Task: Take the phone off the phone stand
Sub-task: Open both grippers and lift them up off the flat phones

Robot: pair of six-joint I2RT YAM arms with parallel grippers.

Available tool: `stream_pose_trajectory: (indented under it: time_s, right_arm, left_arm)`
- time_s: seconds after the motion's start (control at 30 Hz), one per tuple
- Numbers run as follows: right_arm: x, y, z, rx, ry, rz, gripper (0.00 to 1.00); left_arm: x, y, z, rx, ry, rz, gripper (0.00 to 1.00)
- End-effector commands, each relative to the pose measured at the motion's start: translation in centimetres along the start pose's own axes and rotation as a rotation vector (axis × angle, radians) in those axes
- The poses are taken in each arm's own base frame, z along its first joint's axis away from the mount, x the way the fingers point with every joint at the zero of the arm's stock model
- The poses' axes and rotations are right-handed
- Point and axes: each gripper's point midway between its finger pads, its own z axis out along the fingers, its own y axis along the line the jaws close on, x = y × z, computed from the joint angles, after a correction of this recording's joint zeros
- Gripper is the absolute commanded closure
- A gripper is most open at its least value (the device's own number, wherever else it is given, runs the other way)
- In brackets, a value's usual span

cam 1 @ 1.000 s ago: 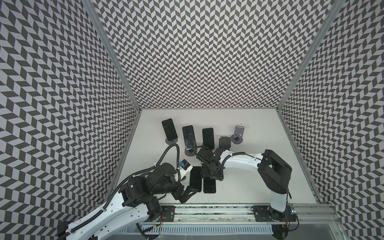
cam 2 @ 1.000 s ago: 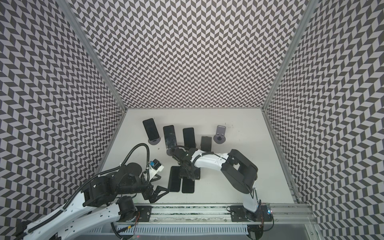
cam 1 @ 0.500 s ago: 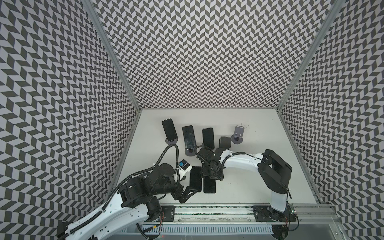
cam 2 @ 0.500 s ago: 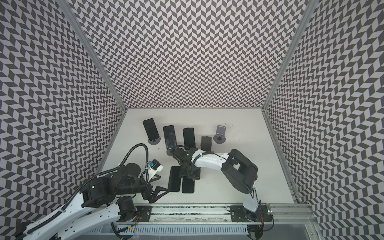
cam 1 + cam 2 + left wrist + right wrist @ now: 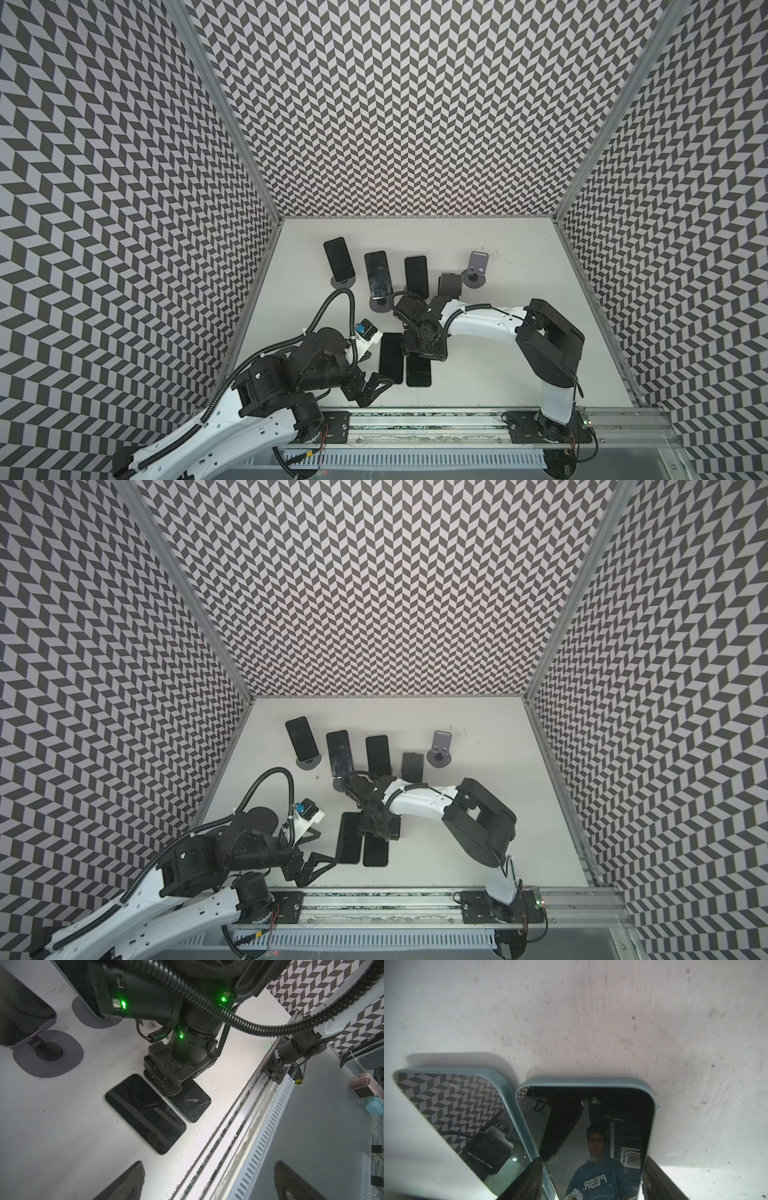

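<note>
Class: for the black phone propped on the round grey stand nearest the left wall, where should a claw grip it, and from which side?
Grip the black phone across its two long edges near the free top end, probably best coming from above. It leans back with its bottom end resting on the round grey stand.

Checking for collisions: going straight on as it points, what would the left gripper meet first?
The left gripper: probably the table beside the front rail, near the corner of the phone under the right gripper; depth unclear, that phone could come first.
</note>
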Motion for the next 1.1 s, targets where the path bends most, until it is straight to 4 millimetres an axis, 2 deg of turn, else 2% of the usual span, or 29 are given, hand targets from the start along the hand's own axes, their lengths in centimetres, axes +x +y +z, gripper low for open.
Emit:
stream_pose_trajectory:
  time_s: [0.0, 0.4, 0.63, 0.83, 1.07]
  right_arm:
    - [0.9, -1.6, 3.3, 0.049, 0.056, 0.045, 0.27]
    - [0.1, -1.4, 1.8, 0.038, -0.003, 0.058, 0.22]
    - [-1.1, -0.3, -0.9, -0.022, -0.092, 0.065, 0.22]
    - [-1.4, -0.5, -3.0, -0.039, -0.142, 0.074, 0.22]
    - [-1.6, -1.1, -5.7, -0.051, -0.196, 0.077, 0.23]
  left_arm:
    - [-0.2, 0.0, -0.1, 0.001, -0.019, -0.001, 0.03]
    - [-0.5, -0.1, -0.1, 0.0, -0.015, 0.009, 0.03]
    - [-1.7, -0.7, 0.0, 0.012, -0.015, 0.035, 0.03]
    - [-3.4, -1.4, -0.3, 0.022, -0.043, 0.073, 0.03]
    - [-5.8, -1.1, -0.9, -0.03, -0.093, 0.085, 0.04]
